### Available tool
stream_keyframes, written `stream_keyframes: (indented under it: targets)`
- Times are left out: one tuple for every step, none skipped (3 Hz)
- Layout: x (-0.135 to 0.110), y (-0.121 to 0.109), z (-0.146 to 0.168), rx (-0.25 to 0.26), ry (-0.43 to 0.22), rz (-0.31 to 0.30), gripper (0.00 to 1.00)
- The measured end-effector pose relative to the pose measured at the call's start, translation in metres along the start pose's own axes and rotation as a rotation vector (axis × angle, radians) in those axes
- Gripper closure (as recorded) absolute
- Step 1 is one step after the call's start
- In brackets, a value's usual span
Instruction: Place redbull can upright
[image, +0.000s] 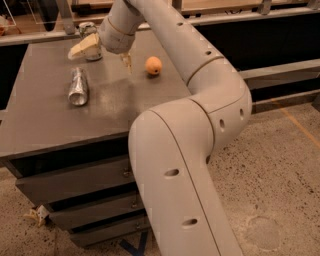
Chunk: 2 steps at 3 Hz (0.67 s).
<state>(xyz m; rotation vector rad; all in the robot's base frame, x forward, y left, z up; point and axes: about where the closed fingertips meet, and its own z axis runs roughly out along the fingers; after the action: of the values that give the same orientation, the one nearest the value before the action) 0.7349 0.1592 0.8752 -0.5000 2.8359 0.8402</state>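
Note:
The redbull can (78, 86), slim and silver, lies on its side on the grey table (45, 125), left of centre, its shiny end facing the front. My gripper (104, 54) hangs above and behind it, to its right, not touching it. It is open, with one pale finger (82, 46) pointing left and the other fingertip (126, 61) pointing down near the orange. Nothing is between the fingers.
An orange (153, 65) sits on the table right of the gripper. Another can (89, 29) stands upright at the table's back edge, partly behind the left finger. The table has drawers below. My arm's large white links fill the middle foreground.

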Motion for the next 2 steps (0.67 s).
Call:
stream_keyframes:
  targets:
    - [-0.0003, 0.015, 0.0026, 0.018, 0.014, -0.061, 0.0]
    - [-0.0015, 0.0245, 0.0045, 0.051, 0.02, -0.108, 0.0]
